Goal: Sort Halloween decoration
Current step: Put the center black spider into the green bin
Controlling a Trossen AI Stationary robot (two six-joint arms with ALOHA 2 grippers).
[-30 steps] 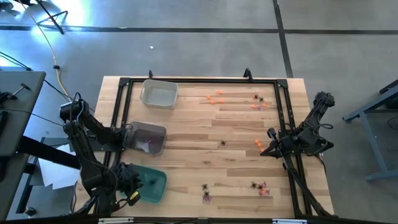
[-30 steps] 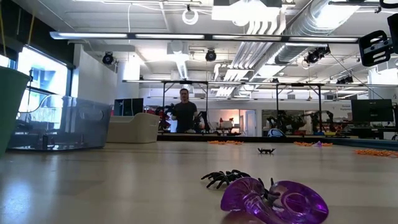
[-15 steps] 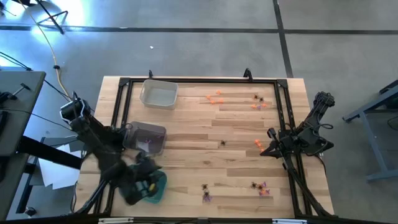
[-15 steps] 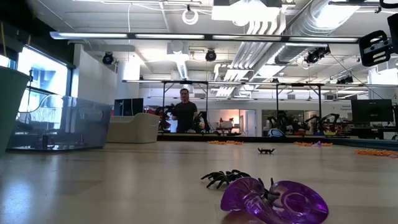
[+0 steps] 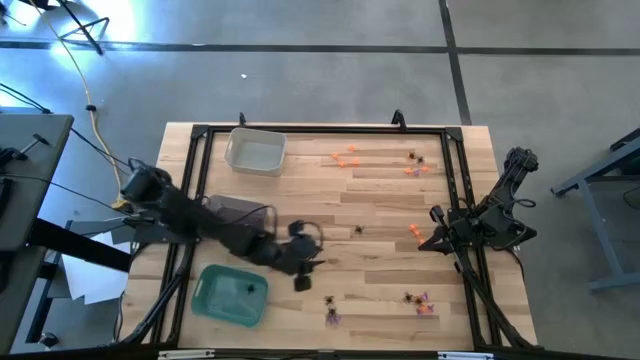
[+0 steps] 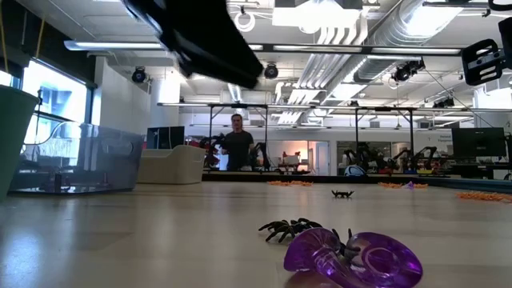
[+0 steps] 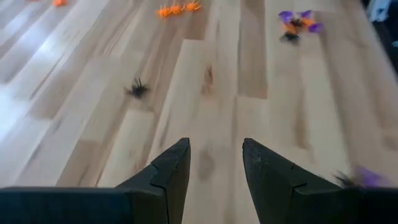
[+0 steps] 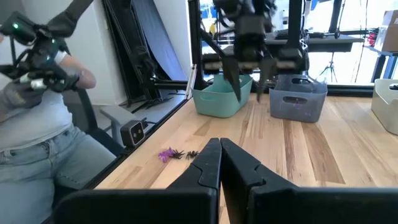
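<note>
**Left arm reached out over the table, fingers parted and empty**

The left gripper [image 5: 305,262] hung over the wooden table [image 5: 380,210], just beyond the grey bin [image 5: 240,215] and above the teal tray [image 5: 232,296] in the high view. Its 2 fingers [image 7: 171,171] stood parted with bare wood between them, holding nothing. A lone black spider [image 5: 358,231] lay near the gripper on the side away from the grey bin. More trinkets lay scattered farther from that bin: orange pieces [image 5: 345,156] near the clear tray [image 5: 255,151], an orange piece [image 5: 415,233] by the right gripper [image 5: 428,243], and a purple, orange and black cluster [image 5: 418,300] near the front edge. A purple trinket [image 6: 352,258] and a black spider [image 6: 284,230] sat closest in the low view. The right gripper rested at the table's right rail, its fingers [image 8: 208,165] pressed together on nothing. A person [image 8: 37,112] sat beside the table
</note>
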